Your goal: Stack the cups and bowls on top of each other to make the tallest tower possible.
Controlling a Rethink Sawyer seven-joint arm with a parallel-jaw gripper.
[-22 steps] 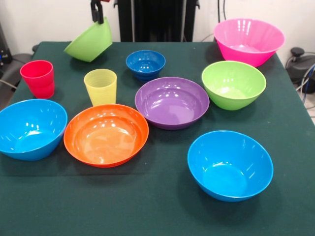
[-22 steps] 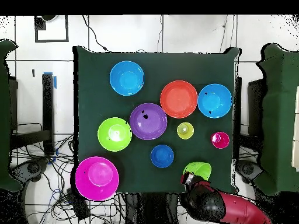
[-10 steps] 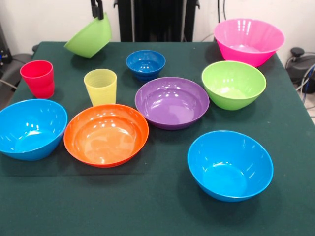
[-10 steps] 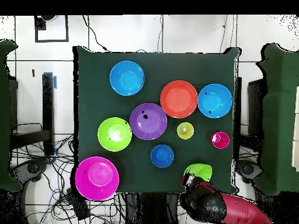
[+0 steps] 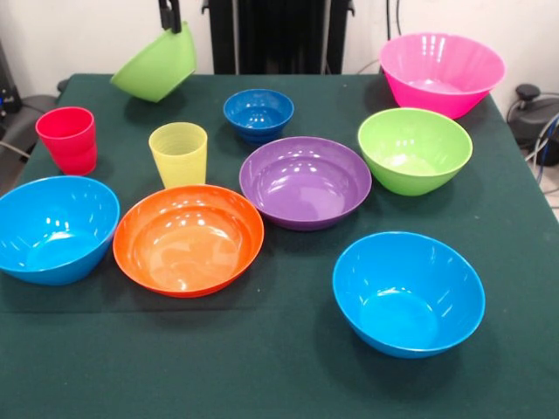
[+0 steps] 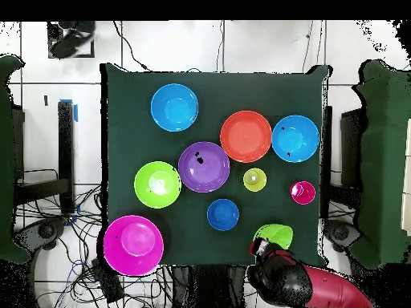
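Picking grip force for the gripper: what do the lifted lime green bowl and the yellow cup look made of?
Lime green bowl: seemingly smooth, glossy hard plastic, with a thin rim. Yellow cup: apparently translucent plastic, faintly ridged, with light showing through its wall.

White wall [image 5: 79,35] behind green-clothed table [image 5: 279,375].
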